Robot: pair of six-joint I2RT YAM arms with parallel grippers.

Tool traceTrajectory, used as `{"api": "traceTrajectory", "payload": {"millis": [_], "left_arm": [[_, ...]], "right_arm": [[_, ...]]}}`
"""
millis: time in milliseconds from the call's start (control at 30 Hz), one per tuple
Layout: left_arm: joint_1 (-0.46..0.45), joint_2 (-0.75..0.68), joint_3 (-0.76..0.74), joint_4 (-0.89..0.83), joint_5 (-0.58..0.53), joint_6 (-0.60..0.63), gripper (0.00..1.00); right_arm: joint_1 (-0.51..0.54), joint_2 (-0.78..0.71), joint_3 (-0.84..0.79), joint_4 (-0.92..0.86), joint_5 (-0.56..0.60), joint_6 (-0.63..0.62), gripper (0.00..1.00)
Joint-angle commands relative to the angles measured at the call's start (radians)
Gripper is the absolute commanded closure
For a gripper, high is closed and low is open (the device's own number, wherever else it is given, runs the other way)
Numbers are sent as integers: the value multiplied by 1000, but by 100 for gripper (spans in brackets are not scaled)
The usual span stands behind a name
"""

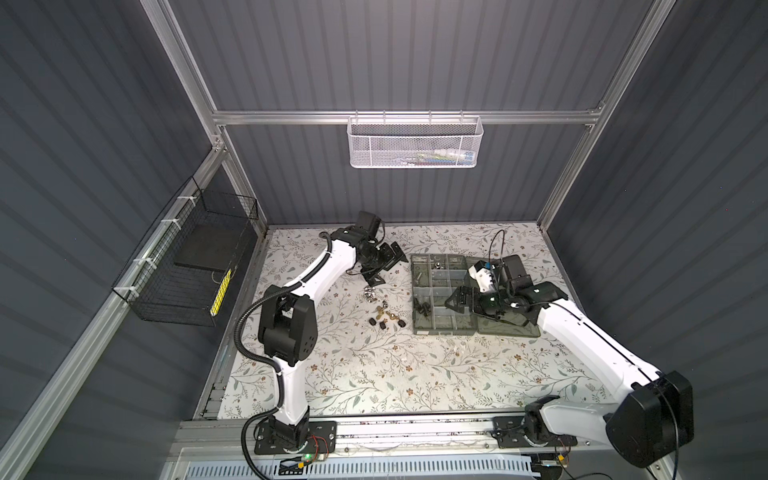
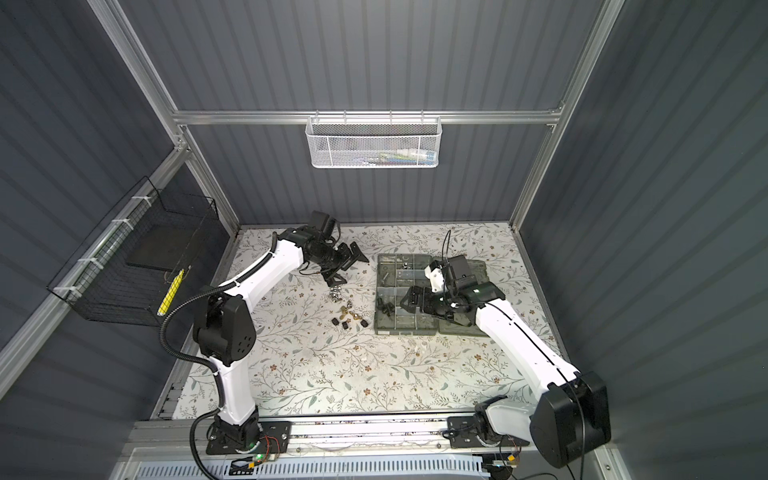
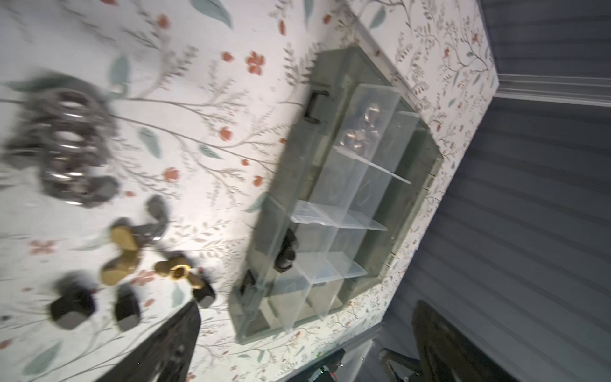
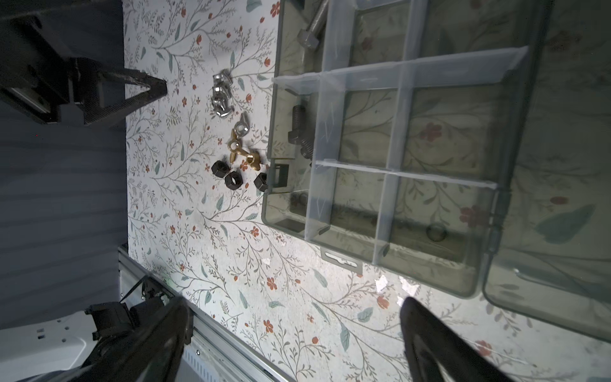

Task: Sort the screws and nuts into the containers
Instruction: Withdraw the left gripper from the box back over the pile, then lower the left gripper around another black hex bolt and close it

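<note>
Loose screws and nuts lie on the floral table left of the organiser box [image 1: 440, 322]. They are a silver cluster [image 1: 370, 293] [image 3: 66, 145] [image 4: 221, 96], brass wing nuts [image 1: 384, 311] [image 3: 122, 254] [image 4: 239, 152] and black nuts [image 1: 374, 322] [image 3: 71, 306] [image 4: 231, 178]. In the box's containers lie black screws [image 1: 422, 309] [image 4: 299, 129] and a silver bolt [image 4: 312, 29]. My left gripper [image 1: 384, 268] [image 3: 307, 357] hangs open just behind the silver cluster, holding nothing. My right gripper [image 1: 459, 303] [image 4: 294, 347] is open and empty above the box's middle.
The box's hinged lid [image 1: 511, 326] lies open flat on its right. A white mesh basket [image 1: 415, 141] hangs on the back wall. On the left wall is a black wire basket [image 1: 187, 266]. An aluminium rail [image 1: 415, 430] runs along the table's front edge.
</note>
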Motion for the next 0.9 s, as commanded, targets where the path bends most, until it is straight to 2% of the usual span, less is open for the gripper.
{"api": "traceTrajectory", "payload": {"millis": [0, 100, 300, 433, 533, 633, 867], "left_arm": [[18, -43, -69, -113, -78, 125, 0], [22, -86, -165, -112, -76, 159, 1], [24, -159, -379, -85, -77, 165, 16], [24, -162, -450, -59, -60, 159, 24], [24, -130, -467, -38, -21, 163, 33], [24, -96, -460, -30, -17, 166, 35], [24, -46, -439, -21, -21, 164, 45]], "right_arm": [[56, 33, 66, -23, 4, -43, 1], [103, 72, 109, -49, 29, -62, 1], [159, 132, 168, -79, 58, -78, 1], [172, 145, 178, -83, 61, -81, 1], [174, 143, 177, -85, 64, -84, 1], [177, 137, 175, -88, 64, -89, 1], [176, 116, 167, -88, 71, -98, 1]]}}
